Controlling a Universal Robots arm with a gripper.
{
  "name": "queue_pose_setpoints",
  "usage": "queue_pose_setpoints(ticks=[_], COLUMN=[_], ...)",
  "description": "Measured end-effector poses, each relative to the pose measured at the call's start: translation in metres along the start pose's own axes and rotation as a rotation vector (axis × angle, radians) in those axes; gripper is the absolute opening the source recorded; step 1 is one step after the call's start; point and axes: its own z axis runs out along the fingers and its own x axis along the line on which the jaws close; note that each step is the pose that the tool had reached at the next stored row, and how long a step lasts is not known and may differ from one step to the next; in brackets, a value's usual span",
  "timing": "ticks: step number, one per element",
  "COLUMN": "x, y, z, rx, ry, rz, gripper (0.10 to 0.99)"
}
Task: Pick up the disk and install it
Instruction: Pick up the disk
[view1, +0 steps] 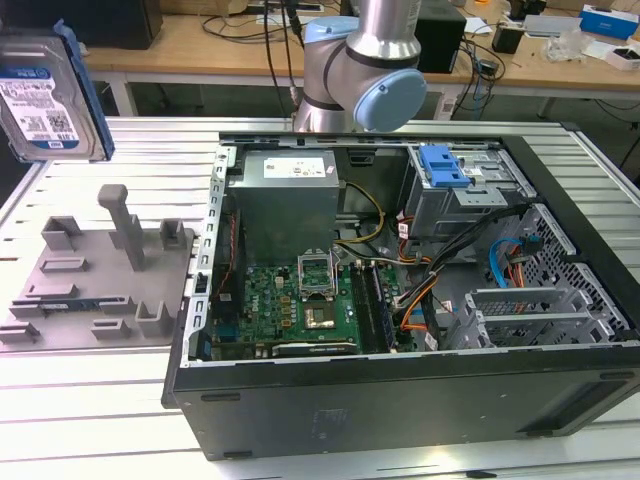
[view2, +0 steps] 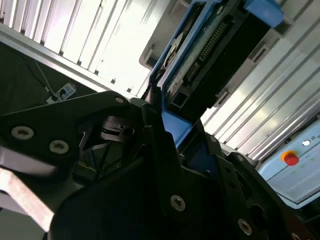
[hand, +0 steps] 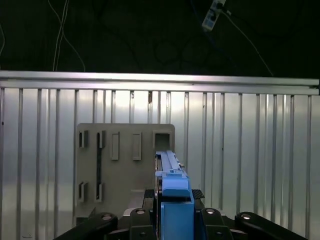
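1. A ribbed metal table (view1: 100, 400) carries an open computer case (view1: 400, 390) and, on the exterior view's left, a grey tray (view1: 100, 285).
2. The computer case lies on its side with its panel off. Inside are a grey power supply (view1: 285, 195), a green circuit board (view1: 290, 300), bundled cables (view1: 420, 285), and a metal drive cage (view1: 470, 200) topped by a blue latch (view1: 445, 165).
3. The robot arm (view1: 370, 60) rises behind the case.
4. The grey tray, studded with moulded slots and posts, sits just beside the case. In the first wrist view it (hand: 125, 175) lies below the gripper.
5. The disk (view1: 45, 100) hangs upright in the air in the exterior view's upper left corner, label facing the camera, above the tray and well apart from the case.
6. The gripper (hand: 172, 200) is clenched on the disk (hand: 172, 170) by its blue frame. In the second wrist view its black fingers (view2: 150, 120) pinch the disk (view2: 210, 55) at one end.
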Motion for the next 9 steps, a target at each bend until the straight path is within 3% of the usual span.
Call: queue_pose_setpoints(ticks=[2, 4, 9], x=[-0.0002, -0.0001, 0.0175], y=[-0.0037, -0.0038, -0.0187], z=[-0.0337, -0.0338, -0.0347], rx=[0.000, 0.000, 0.000], ry=[-0.0001, 0.0000, -0.0001], rz=[0.000, 0.000, 0.000], gripper=[0.369, 0.369, 0.369])
